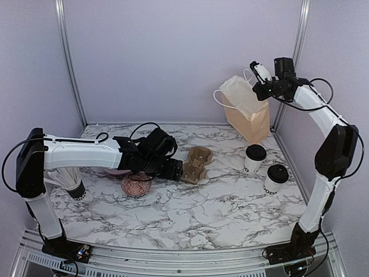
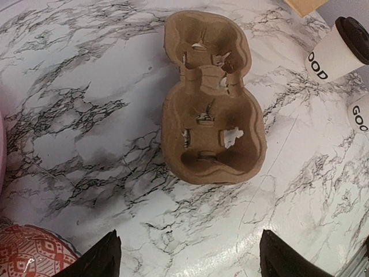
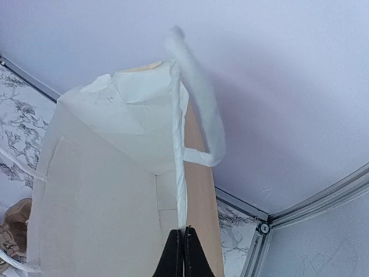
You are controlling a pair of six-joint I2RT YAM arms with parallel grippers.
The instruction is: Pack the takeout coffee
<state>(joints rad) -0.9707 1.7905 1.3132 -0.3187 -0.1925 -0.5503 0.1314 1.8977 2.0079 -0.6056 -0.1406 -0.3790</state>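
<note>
Two white takeout coffee cups with black lids stand at the right, one (image 1: pixel 254 157) behind the other (image 1: pixel 276 178). Both show at the right edge of the left wrist view, one whole (image 2: pixel 340 49) and one partly cut off (image 2: pixel 360 112). The brown pulp cup tray (image 1: pixel 196 164) lies empty at the table's middle (image 2: pixel 210 98). My left gripper (image 1: pixel 176 169) is open and empty just left of the tray, fingertips spread wide (image 2: pixel 187 262). My right gripper (image 1: pixel 260 89) is raised and shut on the top rim of the brown paper bag (image 1: pixel 248 112), whose white inside shows (image 3: pixel 104 190).
A white cup of white straws (image 1: pixel 75 187) stands under the left arm. A red patterned round object (image 1: pixel 136 184) lies near the left gripper (image 2: pixel 29 254), beside something pink (image 1: pixel 118 172). The bag's white handle (image 3: pixel 202 109) loops up. Frame posts and walls close the back.
</note>
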